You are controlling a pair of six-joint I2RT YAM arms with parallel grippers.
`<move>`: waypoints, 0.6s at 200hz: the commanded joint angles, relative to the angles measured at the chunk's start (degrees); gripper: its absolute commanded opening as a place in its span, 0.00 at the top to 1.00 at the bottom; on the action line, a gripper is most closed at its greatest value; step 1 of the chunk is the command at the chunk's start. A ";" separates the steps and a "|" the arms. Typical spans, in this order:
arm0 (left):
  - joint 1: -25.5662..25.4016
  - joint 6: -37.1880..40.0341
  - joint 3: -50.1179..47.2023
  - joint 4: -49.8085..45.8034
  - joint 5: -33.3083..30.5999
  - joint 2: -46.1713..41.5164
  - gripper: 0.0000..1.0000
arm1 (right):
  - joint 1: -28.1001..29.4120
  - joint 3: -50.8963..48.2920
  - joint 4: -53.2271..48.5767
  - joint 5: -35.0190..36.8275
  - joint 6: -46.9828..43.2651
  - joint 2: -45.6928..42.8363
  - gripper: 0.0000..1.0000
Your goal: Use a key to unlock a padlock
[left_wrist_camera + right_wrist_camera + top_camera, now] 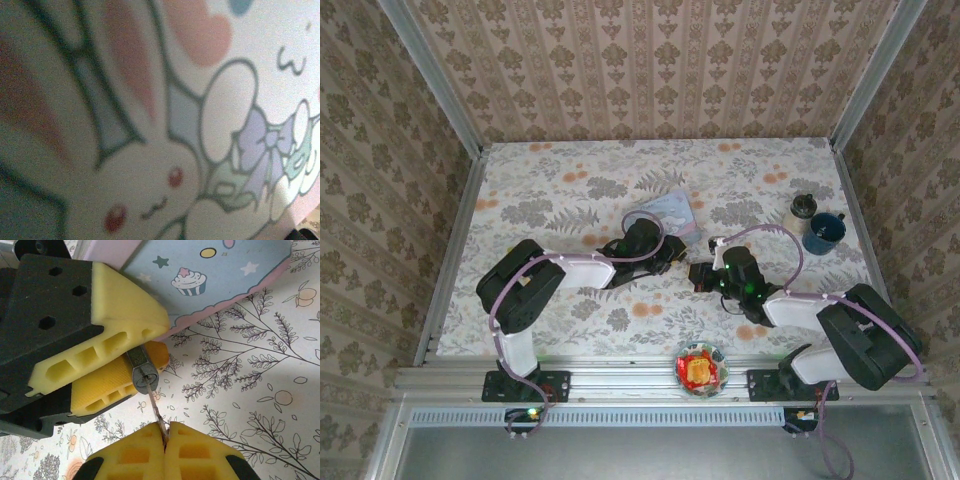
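Padlock (145, 372): just ahead of the right gripper (165, 432), keyway end facing it. Right gripper clenched on the key (156, 407), whose thin blade reaches the keyway. Left gripper (160, 340) clamps the padlock body between yellow pads. Beyond both, a light blue tin (210, 285) lies on the floral table (260, 390).

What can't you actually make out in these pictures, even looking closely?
Right wrist view: the padlock shows just its keyhole end; the left hand covers its shackle, so locked or open is unknowable.
Same view: the key has its head buried in the right hand.
Top view: both are too small, hidden between the hands.
Left wrist view: the tin print is blurred.
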 commanded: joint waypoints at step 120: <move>-1.91 -6.63 1.30 -6.07 8.62 4.22 1.00 | -1.13 5.39 -1.71 -4.98 -2.12 4.04 1.00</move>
